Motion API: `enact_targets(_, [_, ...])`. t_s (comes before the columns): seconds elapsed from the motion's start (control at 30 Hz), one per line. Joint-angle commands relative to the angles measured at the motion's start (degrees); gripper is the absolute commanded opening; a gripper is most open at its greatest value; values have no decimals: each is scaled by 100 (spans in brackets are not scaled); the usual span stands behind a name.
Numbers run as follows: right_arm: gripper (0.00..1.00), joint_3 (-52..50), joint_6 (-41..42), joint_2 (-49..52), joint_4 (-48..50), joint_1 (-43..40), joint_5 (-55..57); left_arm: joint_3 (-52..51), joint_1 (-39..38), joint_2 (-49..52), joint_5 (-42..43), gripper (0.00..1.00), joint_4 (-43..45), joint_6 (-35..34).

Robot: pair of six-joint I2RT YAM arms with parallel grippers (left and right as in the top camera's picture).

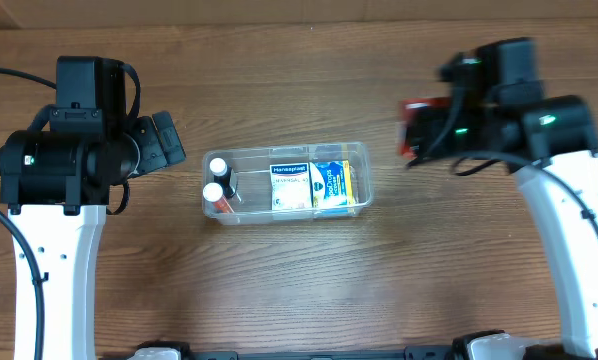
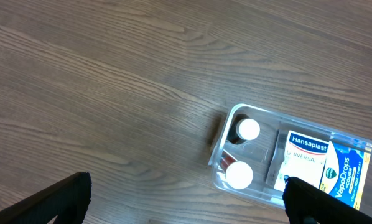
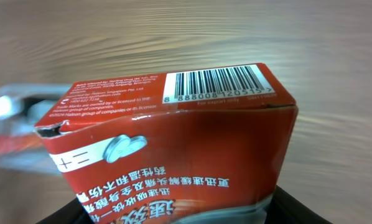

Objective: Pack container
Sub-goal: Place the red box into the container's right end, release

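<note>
Overhead: clear plastic container (image 1: 279,214) holds two white-capped bottles (image 1: 218,166), two cardboard boxes (image 1: 290,186); right gripper (image 1: 417,130) grips one red cardboard box (image 3: 173,143), left gripper (image 2: 186,202) open.

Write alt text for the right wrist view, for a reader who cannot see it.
A red box with a barcode and white Chinese lettering fills the frame, gripped by the right hand at the bottom edge. Behind it, at left, the clear container blurs against the wooden table.
</note>
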Motion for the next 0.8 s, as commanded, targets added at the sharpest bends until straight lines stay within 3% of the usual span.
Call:
enact_targets(0.0, [65,76,483,170,337,1001,96,94,31,-26,-28,100,2,129])
enact_targets(0.13, [65,74,850,994,496,1589,210,94,31,-26,-28,100,0,129])
enact_targets(0.27, [64,63,1427,2031,339,1609,197,94,31,-26,-31,100,2,129])
enact_targets(0.47, [66,59,1445,2708,304,1609,144,94,31,-26,-31,100,0,129])
enact_targets(0.53, [72,59,1443,2726,306,1609,144,94,31,-26,-31,100,0,129])
enact_targets(0.57, [90,59,1443,2726,310,1609,146,94,31,-26,-31,100,2,129])
enact_targets(0.6, [100,59,1438,2726,330,1609,151,94,31,-26,-31,100,2,129])
enact_targets(0.77, [100,170,1394,2614,492,1606,387,94,31,-26,-31,100,0,131])
